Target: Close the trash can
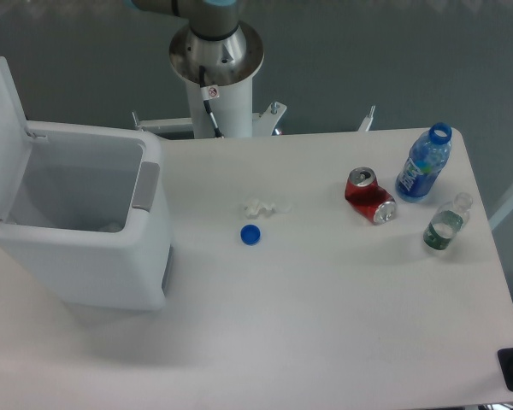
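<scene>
The trash can is a large boxy white bin at the left of the table. It stands open, and I can see into its hollow inside. Its flat white lid is swung up and stands nearly upright on the left side. A grey latch tab sits on the right rim. Only the arm's base column shows at the top. The gripper is out of view.
A crushed red soda can lies at the right. A blue bottle without a cap and a small clear bottle stand near the right edge. A blue cap and a crumpled wrapper lie mid-table.
</scene>
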You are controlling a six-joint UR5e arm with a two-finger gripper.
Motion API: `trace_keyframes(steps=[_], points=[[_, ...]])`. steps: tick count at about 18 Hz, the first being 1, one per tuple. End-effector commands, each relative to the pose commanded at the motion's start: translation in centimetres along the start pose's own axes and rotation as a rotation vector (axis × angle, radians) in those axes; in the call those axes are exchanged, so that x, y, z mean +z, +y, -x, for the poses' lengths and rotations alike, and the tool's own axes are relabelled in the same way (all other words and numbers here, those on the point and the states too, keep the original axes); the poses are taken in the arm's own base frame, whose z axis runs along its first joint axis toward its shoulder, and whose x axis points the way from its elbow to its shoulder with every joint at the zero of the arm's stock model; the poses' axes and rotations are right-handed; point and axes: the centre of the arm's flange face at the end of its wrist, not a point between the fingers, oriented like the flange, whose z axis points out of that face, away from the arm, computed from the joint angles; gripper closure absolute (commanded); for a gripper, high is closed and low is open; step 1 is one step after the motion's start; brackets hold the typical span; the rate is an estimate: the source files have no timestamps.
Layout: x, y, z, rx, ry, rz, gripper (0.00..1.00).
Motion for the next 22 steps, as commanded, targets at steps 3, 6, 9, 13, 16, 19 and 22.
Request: trace_keyframes(steps=[3,6,9,13,16,19,22], points=[[0.6,0.1,1.6,-0.025,-0.015,0.01,0.97],[1.0,0.2,3.0,-0.047,-0.026,0.018,0.97],[1.1,0.3,3.9,-0.035,-0.031,0.022,0.98],[1.8,0.6,5.0,-0.047,-0.04,0.037,0.98],[2.0,0.7,5.9,-0.059,-0.048,0.043,0.98],[2.3,0.9,6.7,-0.073,-0.052,0.052,0.98],[2.6,1.2,7.8,-0.078,-0.06,0.061,0.98]])
